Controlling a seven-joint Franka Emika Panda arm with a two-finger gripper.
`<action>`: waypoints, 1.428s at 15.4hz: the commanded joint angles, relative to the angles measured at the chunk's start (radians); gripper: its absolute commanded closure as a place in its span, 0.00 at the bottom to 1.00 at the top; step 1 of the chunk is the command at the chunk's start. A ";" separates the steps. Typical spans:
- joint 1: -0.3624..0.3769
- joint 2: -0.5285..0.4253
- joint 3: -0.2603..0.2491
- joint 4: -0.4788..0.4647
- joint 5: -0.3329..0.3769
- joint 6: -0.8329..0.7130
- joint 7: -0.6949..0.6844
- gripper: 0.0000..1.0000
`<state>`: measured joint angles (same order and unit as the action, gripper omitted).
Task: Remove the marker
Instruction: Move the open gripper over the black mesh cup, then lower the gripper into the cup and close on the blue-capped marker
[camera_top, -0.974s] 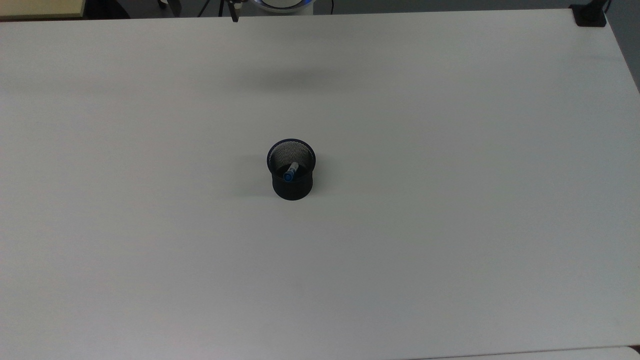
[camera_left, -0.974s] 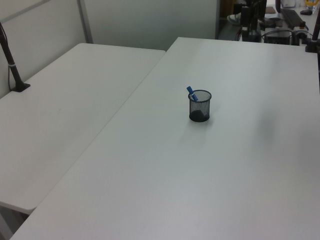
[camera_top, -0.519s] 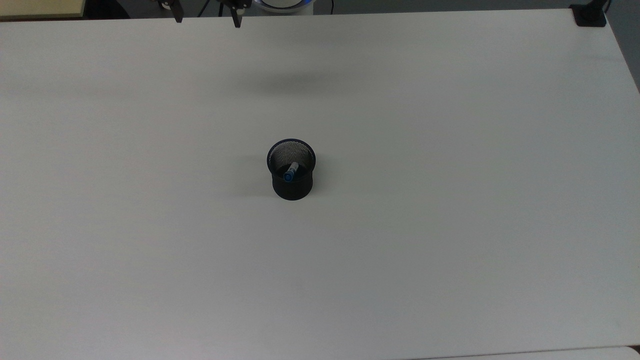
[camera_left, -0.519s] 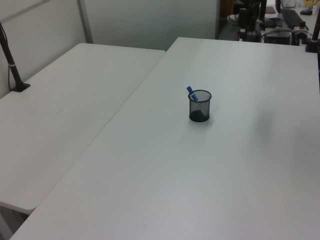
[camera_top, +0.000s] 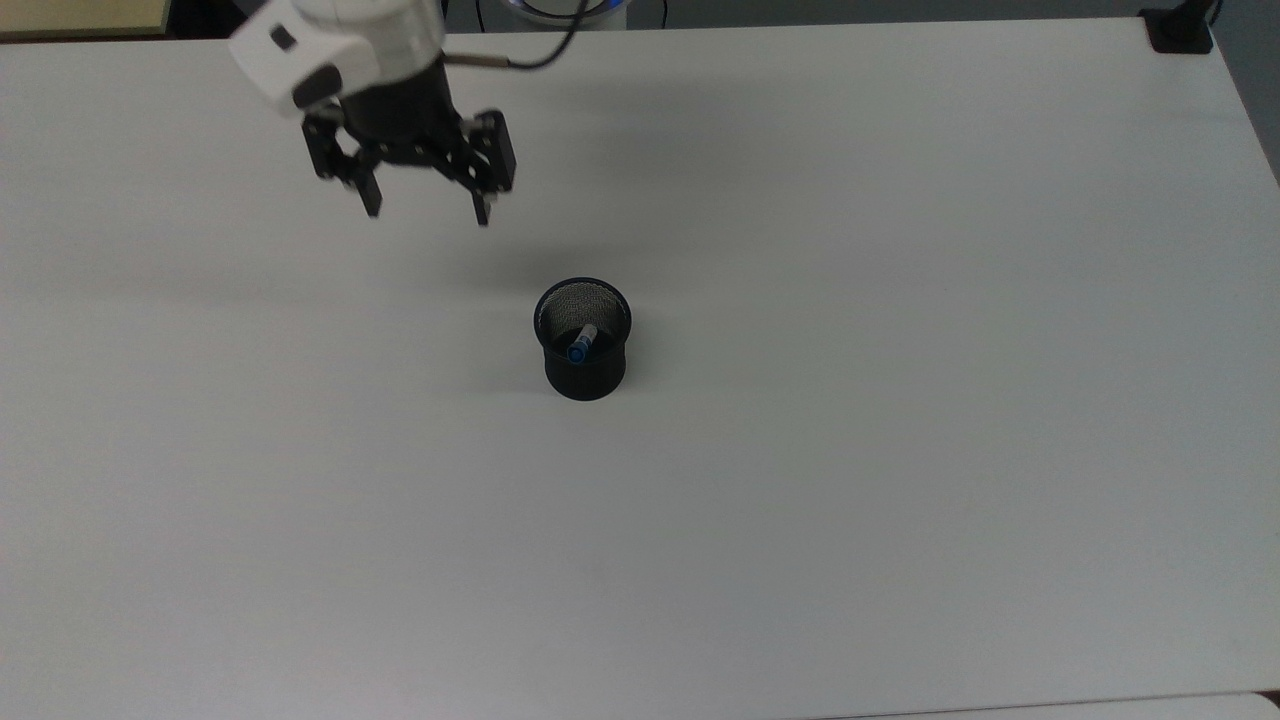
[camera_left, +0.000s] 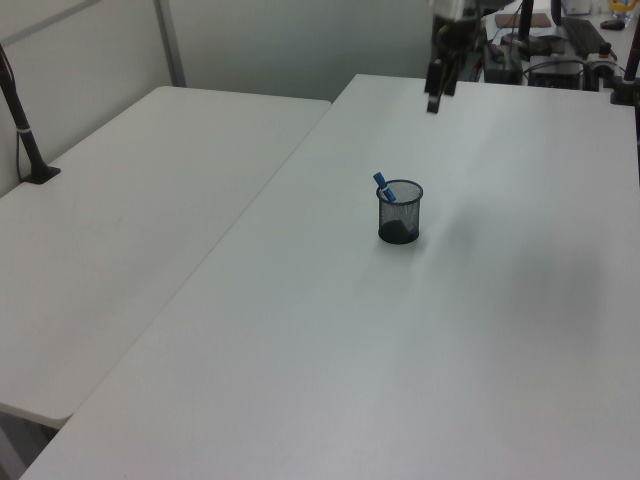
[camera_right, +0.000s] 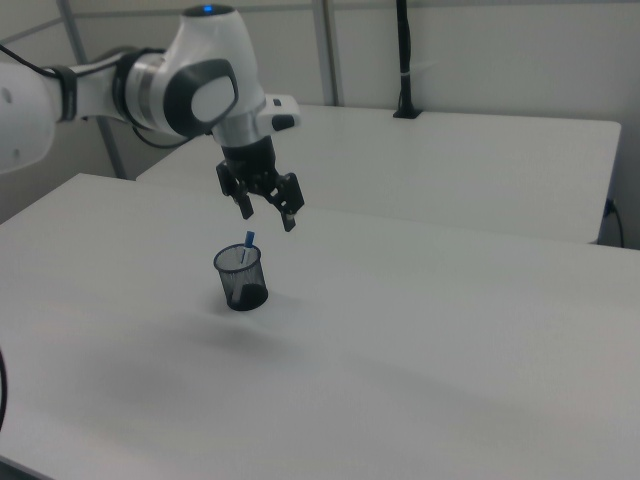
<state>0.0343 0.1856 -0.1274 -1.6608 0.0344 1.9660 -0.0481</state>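
Claw (camera_top: 428, 212) has swung in over the counter (camera_top: 900, 400) since a moment ago, now at the top view's upper left.
Its fingers are spread wide, empty; the marker (camera_top: 580, 345) leans inside the black mesh cup (camera_top: 585, 375) at mid-frame, blue cap up.

My white table (camera_top: 900, 450) carries one thing directly: a black mesh cup (camera_top: 584, 370), upright near its middle. In the top view, a black clamp base (camera_top: 1180, 30) sits on the far right corner.
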 joint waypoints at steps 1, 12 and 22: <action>0.035 0.061 0.002 0.026 0.018 0.053 -0.026 0.09; 0.160 0.239 0.000 0.133 -0.005 0.089 0.043 0.25; 0.173 0.262 0.000 0.148 -0.060 0.120 0.073 0.43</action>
<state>0.1934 0.4301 -0.1168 -1.5254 -0.0073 2.0679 0.0054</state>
